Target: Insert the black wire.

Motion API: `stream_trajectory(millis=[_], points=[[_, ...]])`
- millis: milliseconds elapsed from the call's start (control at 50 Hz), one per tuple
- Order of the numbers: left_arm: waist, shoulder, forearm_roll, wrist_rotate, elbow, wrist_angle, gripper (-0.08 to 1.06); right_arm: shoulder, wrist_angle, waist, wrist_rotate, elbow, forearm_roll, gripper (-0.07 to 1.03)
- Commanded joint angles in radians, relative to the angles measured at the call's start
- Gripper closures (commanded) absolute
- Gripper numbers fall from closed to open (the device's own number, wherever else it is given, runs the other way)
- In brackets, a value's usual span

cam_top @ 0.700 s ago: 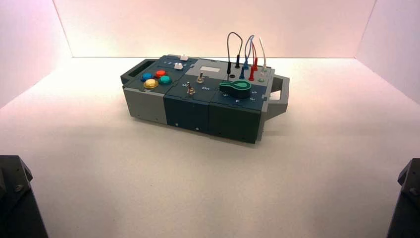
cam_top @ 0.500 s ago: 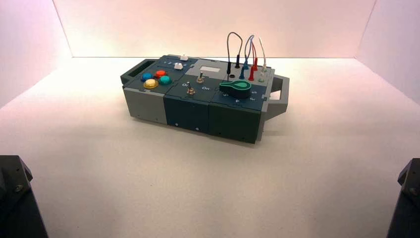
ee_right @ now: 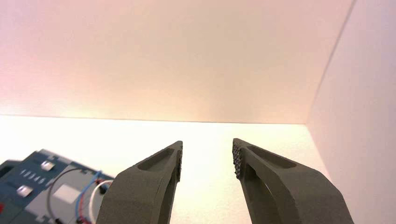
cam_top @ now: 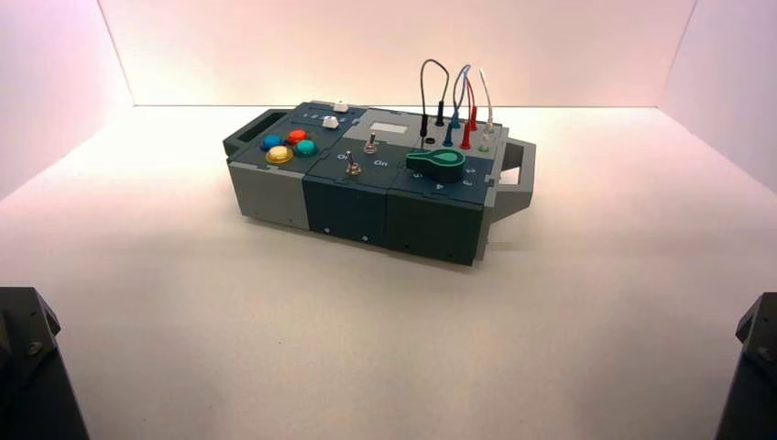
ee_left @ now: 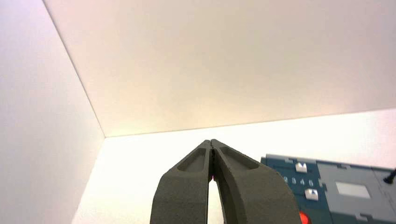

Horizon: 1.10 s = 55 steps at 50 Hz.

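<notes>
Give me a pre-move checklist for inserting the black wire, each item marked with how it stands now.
1. Right pincer open for a grasp: ok, its fingers are apart with nothing between them.
2. Right pincer at the black wire: not ok, it is away from the box, on the right.
3. Left pincer out of the way: ok, shut, left of the box.
4. Target socket uncovered: ok, the wire's near plug stands beside it.
5. Far plug fully seated: cannot tell.
</notes>
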Motion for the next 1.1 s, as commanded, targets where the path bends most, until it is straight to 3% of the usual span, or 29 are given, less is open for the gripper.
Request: stream_trajectory(millis=[20, 260, 460, 560, 700, 860, 1100], points=[[-0.029, 0.0, 0.009, 0.012, -0.038, 0.018, 1.01, -0.014, 0.055, 0.018, 0.002, -0.052, 0.002, 0.39], [-0.104, -0.002, 0.023, 0.061, -0.061, 0.078, 1.01, -0.02, 0.141, 0.055, -0.003, -0.089, 0.002, 0.39], [-0.149, -0.006, 0.023, 0.072, -0.072, 0.106, 1.01, -0.006, 0.23, 0.101, -0.003, -0.121, 0.002, 0.39], [-0.193, -0.006, 0.025, 0.097, -0.087, 0.149, 1.01, 0.029, 0.35, 0.115, -0.009, -0.163, 0.002, 0.39], [-0.218, -0.003, 0.025, 0.14, -0.101, 0.196, 1.01, 0.041, 0.425, 0.117, -0.025, -0.196, 0.002, 0.39], [-0.242, -0.003, 0.025, 0.146, -0.114, 0.229, 1.01, 0.043, 0.468, 0.12, -0.041, -0.224, 0.003, 0.39], [-0.281, 0.002, 0.025, 0.158, -0.133, 0.285, 1.01, 0.058, 0.54, 0.163, -0.043, -0.258, 0.005, 0.39]])
